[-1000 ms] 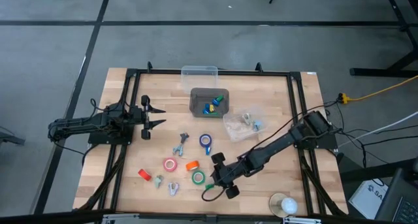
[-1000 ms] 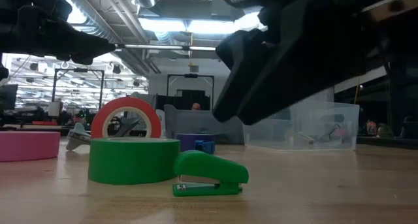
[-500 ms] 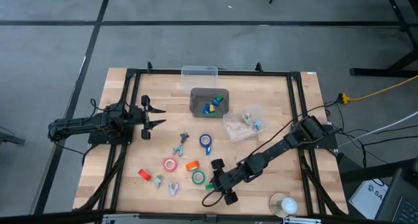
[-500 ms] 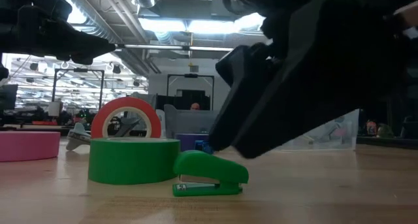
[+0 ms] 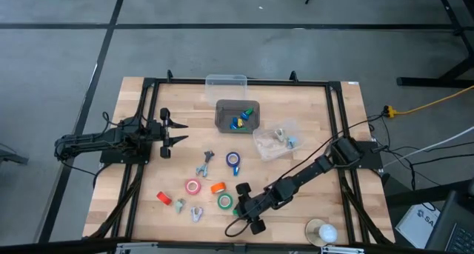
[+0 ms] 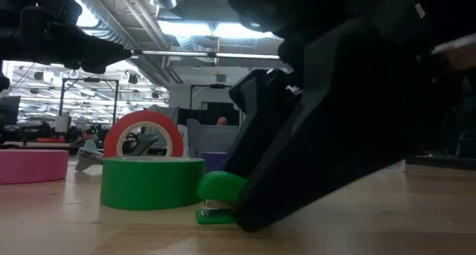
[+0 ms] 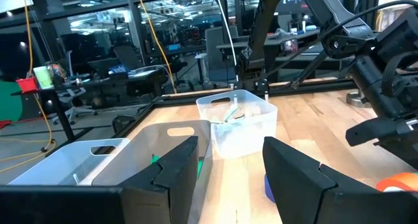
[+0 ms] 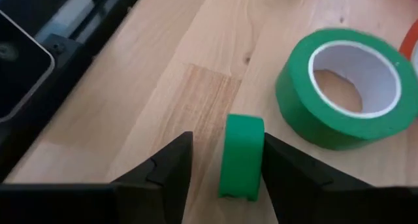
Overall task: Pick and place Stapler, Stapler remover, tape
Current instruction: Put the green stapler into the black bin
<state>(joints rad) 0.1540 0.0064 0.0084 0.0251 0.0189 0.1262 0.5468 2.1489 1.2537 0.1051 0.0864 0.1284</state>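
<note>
A small green stapler (image 8: 240, 155) lies on the table beside a green tape roll (image 8: 343, 96), near the front edge. My right gripper (image 8: 225, 168) slants down over it, open, one finger on each side of the stapler; in the low view it hides the right part of the stapler (image 6: 218, 192). Pink tape (image 5: 193, 186), blue tape (image 5: 232, 161), a red stapler (image 5: 164, 198) and a grey stapler remover (image 5: 205, 165) lie on the table. My left gripper (image 5: 178, 128) waits open at the table's left.
A grey bin (image 5: 237, 115) with small coloured pieces, a clear tub (image 5: 226, 81) and a second clear tub (image 5: 275, 141) sit toward the far side. A white round object (image 5: 322, 232) is at the near right. A black cable loops on the table (image 5: 237, 226) by the right gripper.
My right gripper has come down and toward the table's left, to the green stapler. A second ago it hung above and to the right of the stapler; now its fingers stand low on either side of it. The stapler and tape rolls have not moved.
</note>
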